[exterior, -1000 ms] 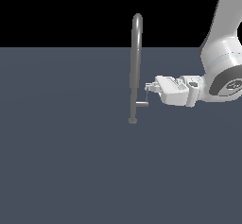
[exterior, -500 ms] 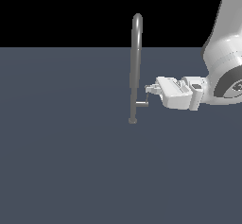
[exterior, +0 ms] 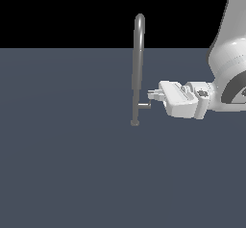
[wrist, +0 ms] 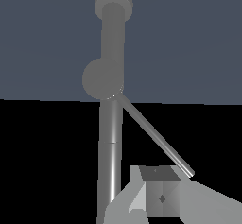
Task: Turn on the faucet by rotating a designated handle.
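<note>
— While the dark grey floor [exterior: 62, 164] fills the lower part of the exterior view, what stands largest on it?

— That is the white arm [exterior: 230, 54], coming in from the exterior view's right, its wrist turned level toward the middle of the scene.

— And the faucet?

— The faucet [exterior: 138, 68] stands upright near the centre, a tall slim grey pipe curved over at the top, with a small round foot resting on the floor. The wrist view [wrist: 112, 124] shows it from close by.

— Where is the handle?

— The handle [exterior: 144, 105] sticks sideways from the pipe's lower part, toward the exterior view's right; the wrist view shows a round stub end with a thin lever [wrist: 156, 135] slanting away from it.

— How does the gripper stand?

— The gripper [exterior: 153, 95] sits just beside the pipe, slightly above the stub. One finger [wrist: 156, 197] lies near the lever's tip. Whether the jaws are spread or closed cannot be told, nor whether anything touches the lever.
</note>
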Controlling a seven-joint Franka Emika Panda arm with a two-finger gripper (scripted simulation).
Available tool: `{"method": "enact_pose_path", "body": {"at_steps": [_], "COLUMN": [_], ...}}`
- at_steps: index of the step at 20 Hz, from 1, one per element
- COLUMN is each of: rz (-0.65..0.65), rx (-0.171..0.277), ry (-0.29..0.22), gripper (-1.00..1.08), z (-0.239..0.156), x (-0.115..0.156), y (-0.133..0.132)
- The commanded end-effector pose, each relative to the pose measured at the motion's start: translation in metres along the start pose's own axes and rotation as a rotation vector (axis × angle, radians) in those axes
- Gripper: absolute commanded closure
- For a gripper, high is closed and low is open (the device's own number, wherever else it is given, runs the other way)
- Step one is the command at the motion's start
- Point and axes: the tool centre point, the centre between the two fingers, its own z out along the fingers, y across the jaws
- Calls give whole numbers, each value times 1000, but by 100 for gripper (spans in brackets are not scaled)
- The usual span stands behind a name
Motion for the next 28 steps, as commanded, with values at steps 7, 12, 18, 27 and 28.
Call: {"method": "enact_pose_path", "body": {"at_steps": [7, 12, 18, 27, 28], "rz": [11, 25, 13, 1, 4], "rx": [-5, -6, -7, -9, -9], "ry": [-5, -7, -8, -11, -10], "gripper": [108, 108, 108, 108, 108], "z": [0, 0, 0, 0, 0], "x": [23, 46, 58, 71, 75], "y": [23, 37, 32, 23, 22]}}
